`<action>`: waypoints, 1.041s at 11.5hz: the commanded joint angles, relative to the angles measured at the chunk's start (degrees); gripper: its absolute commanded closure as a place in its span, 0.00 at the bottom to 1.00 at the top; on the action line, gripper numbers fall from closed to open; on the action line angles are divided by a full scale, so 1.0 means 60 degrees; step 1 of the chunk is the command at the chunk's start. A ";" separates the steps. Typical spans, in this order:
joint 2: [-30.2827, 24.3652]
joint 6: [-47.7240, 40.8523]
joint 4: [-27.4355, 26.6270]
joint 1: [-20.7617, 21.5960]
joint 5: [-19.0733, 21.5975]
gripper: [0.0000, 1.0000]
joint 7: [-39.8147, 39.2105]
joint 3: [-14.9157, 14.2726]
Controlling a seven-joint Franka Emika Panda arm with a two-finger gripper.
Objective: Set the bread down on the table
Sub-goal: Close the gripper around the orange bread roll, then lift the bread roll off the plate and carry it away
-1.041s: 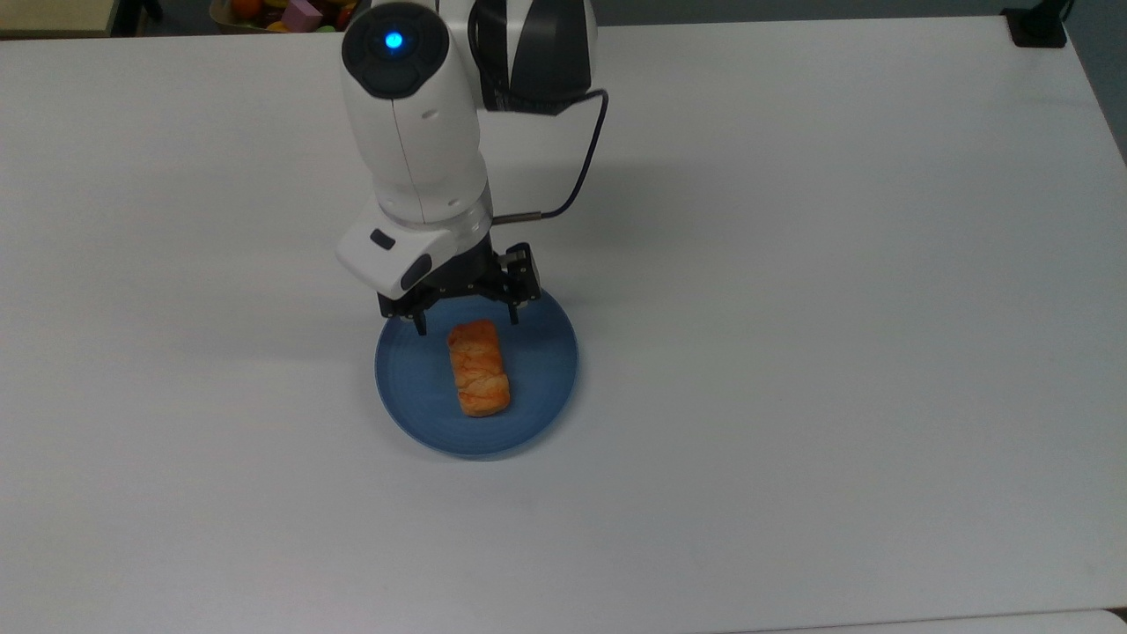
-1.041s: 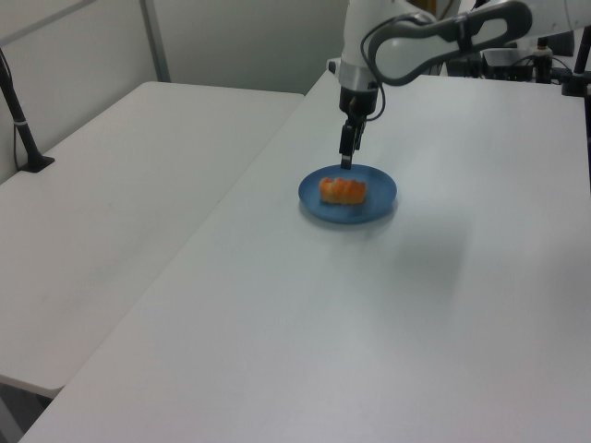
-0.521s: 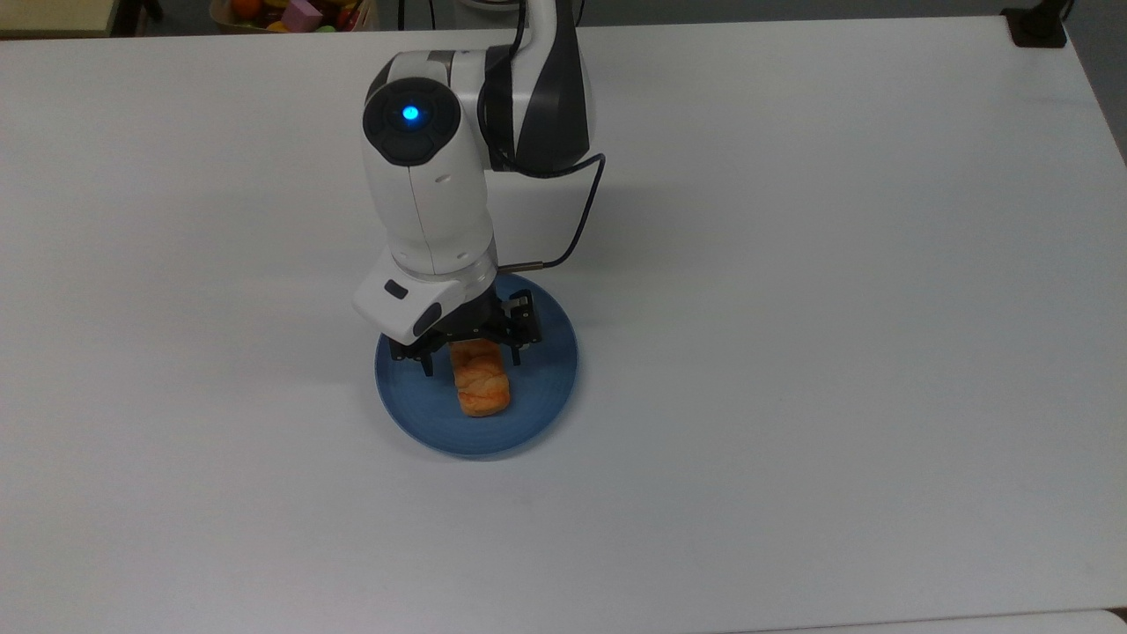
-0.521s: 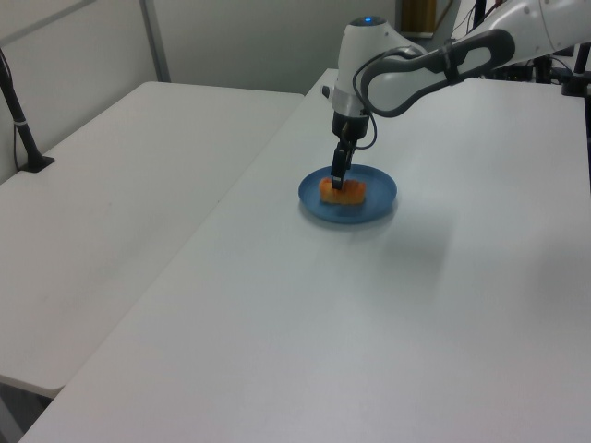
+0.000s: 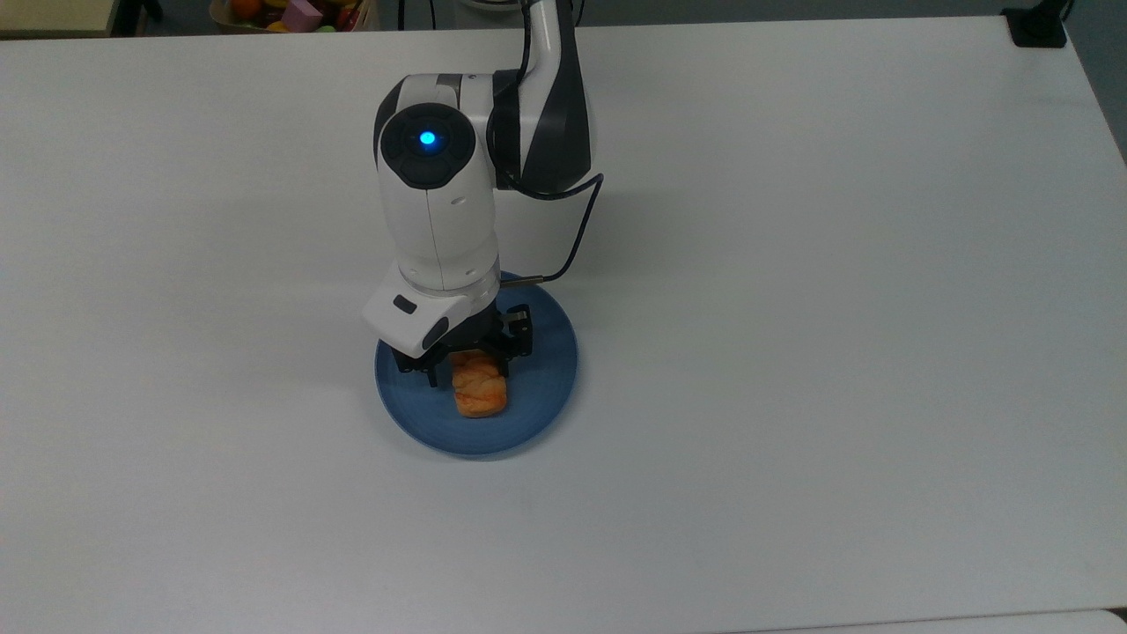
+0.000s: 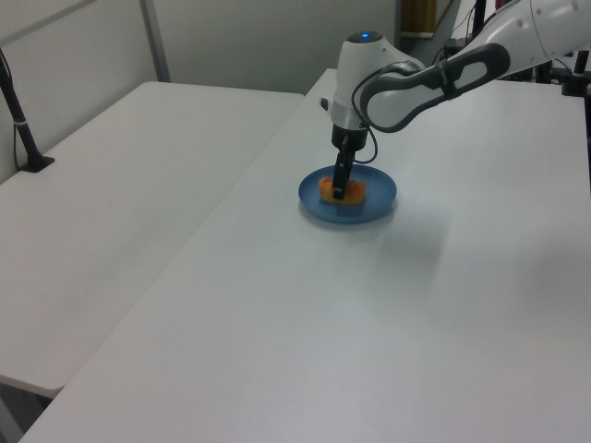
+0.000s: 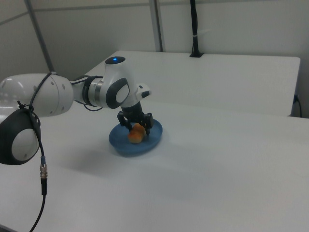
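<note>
Down on the blue plate (image 5: 537, 387), the pincer (image 5: 467, 371) straddled the bread (image 5: 480, 394), one dark finger on each long side of the roll's far half as the top view showed it. The fingers stood wide apart, still closing around the crust, though whether they actually pressed it could not be told. The bread lay lengthwise near the middle of the plate (image 6: 374, 198), its near end poking out from under the pincer (image 6: 340, 192). In the right view the orange roll (image 7: 135, 134) sat low in the dish (image 7: 145, 145), with the pincer (image 7: 136, 124) just above and around it. The plate rested on the white desk (image 5: 836, 352), nearer the top view's left than its right. The white arm (image 5: 436, 211) came down steeply over the plate, a blue light (image 5: 427, 138) glowing on its joint cap
</note>
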 commanded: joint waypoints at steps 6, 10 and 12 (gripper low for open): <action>-0.0528 0.0182 -0.0421 0.0208 -0.0143 0.54 -0.0169 -0.0064; -0.2297 -0.0692 -0.1284 0.0208 -0.0070 0.54 -0.0139 -0.0064; -0.3147 -0.1819 -0.1402 0.0150 -0.0041 0.54 -0.0139 -0.0064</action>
